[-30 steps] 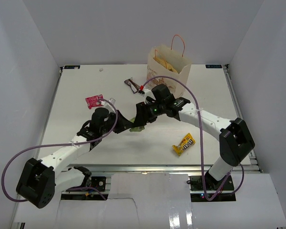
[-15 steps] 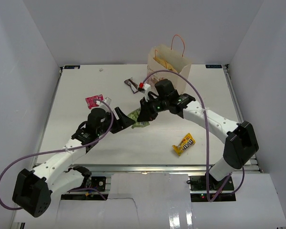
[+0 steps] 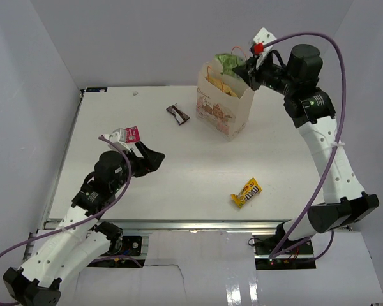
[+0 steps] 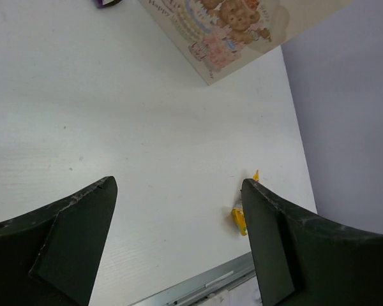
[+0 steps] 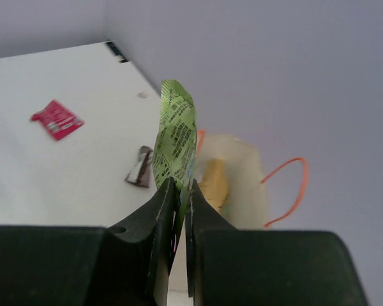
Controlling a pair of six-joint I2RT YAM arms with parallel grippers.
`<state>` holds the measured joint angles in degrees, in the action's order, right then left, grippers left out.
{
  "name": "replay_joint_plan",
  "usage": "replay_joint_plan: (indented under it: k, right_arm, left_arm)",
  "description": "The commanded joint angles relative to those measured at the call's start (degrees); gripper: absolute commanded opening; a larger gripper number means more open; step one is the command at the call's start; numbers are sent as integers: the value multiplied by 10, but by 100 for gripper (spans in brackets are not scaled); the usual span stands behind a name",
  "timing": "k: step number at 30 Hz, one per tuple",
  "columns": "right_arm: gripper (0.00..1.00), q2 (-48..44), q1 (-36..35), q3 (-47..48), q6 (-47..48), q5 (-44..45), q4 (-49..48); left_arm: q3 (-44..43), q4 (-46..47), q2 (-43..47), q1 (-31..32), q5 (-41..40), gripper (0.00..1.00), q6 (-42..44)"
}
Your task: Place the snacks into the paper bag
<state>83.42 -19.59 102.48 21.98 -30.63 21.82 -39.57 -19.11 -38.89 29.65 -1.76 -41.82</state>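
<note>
My right gripper [image 3: 241, 67] is shut on a green wrapper [image 5: 173, 137], holding it high above the mouth of the cream paper bag [image 3: 221, 107]. A tan-yellow chip bag [image 5: 214, 183] sticks up inside the paper bag [image 5: 246, 185]. My left gripper [image 3: 154, 157] stands open and empty over the left middle of the table. A pink packet [image 3: 130, 134] lies just behind it. A dark brown wrapper [image 3: 178, 114] lies left of the bag. The yellow M&M's pouch [image 3: 246, 192] lies at the front right, also seen beside my left gripper's fingers [image 4: 64, 242] as the pouch [image 4: 240, 213].
White walls enclose the table [image 3: 198, 185] on three sides. A metal rail [image 3: 198, 224] runs along the near edge. The bag's red cord handle [image 5: 287, 191] arches over its far side. Purple cables loop from both arms.
The right gripper closed on the green wrapper at mid-table and carried it up and back to above the paper bag. The left gripper let go, opened, and drew back to the left.
</note>
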Motion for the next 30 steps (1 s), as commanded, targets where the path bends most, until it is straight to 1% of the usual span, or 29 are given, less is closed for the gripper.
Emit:
replay_joint_plan:
  k: [1, 2, 6, 10, 14, 17, 20, 21, 23, 24, 26, 27, 28, 29, 30]
  right_arm:
    - [8, 47, 13, 31, -18, 127, -67]
    - [8, 58, 15, 38, -22, 144, -85]
    - [8, 117, 18, 68, -26, 203, -107]
    - [8, 179, 20, 111, -25, 189, -112]
    - [8, 255, 18, 156, -26, 173, -115]
    - [15, 290, 16, 176, -13, 185, -122]
    - [36, 304, 16, 185, -3, 196, -126]
    - [46, 302, 17, 185, -3, 196, -124]
    - [53, 285, 18, 179, -5, 189, -123]
    - [58, 276, 20, 169, -10, 179, -122]
    - [59, 244, 30, 158, -28, 158, -116]
    - [59, 232, 37, 150, -37, 126, -102]
    - [60, 209, 50, 145, -47, 105, -90]
    - [60, 196, 58, 141, -48, 83, -77]
    - [61, 181, 67, 133, -47, 25, -64]
  left_arm:
    - [22, -44, 10, 0, -21, 89, -2]
    - [26, -44, 12, 0, -23, 89, -2]
    - [20, -66, 15, 0, -37, 90, -3]
    - [15, -91, 7, 0, -54, 93, -5]
    - [14, -104, -18, 0, -68, 94, -12]
    - [9, -112, -41, 0, -83, 95, -22]
    - [-5, -117, -63, -2, -106, 96, -39]
    - [-9, -120, -82, -4, -119, 96, -43]
    - [-30, -121, -106, -20, -127, 94, -61]
    - [-39, -118, -121, -32, -124, 93, -66]
    - [-71, -114, -177, -94, -75, 89, -77]
    - [-82, -109, -223, -119, -20, 87, -79]
    - [-106, -108, -247, -166, 2, 86, -91]
    - [-106, -106, -270, -186, 16, 86, -99]
    - [-135, -108, -295, -201, 26, 86, -106]
